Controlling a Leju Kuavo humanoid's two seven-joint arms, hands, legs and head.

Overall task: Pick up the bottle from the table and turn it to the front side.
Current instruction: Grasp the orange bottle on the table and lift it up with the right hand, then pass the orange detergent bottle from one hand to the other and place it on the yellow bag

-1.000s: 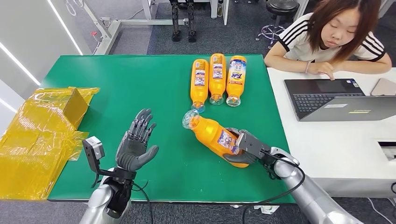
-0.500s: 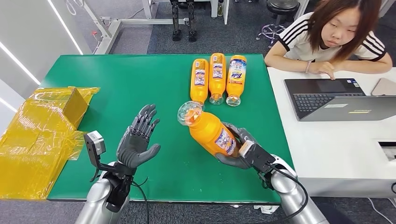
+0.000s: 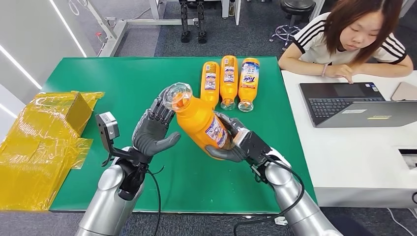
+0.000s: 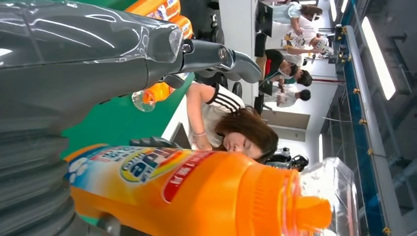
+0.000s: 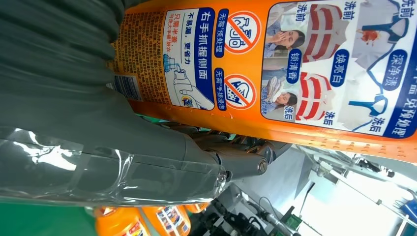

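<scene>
My right hand (image 3: 235, 143) grips the lower body of an orange detergent bottle (image 3: 198, 119) and holds it above the green table (image 3: 123, 83), tilted, with its clear cap toward the far left. Its printed back label (image 5: 295, 64) is close in the right wrist view, where the right hand (image 5: 74, 108) wraps the bottle. My left hand (image 3: 154, 129) is raised with fingers spread right beside the bottle's neck; I cannot tell whether it touches. The left wrist view has the bottle (image 4: 196, 191) lying across the left hand (image 4: 74, 64), its front label facing the palm.
Three more orange bottles (image 3: 228, 81) lie side by side at the table's far edge. A box in yellow plastic wrap (image 3: 46, 137) sits at the left edge. A person (image 3: 354, 34) sits at a white table (image 3: 344, 157) on the right with a laptop (image 3: 354, 103).
My right hand has lifted the bottle off the table and carried it up and to the left. My left hand has risen to meet its neck.
</scene>
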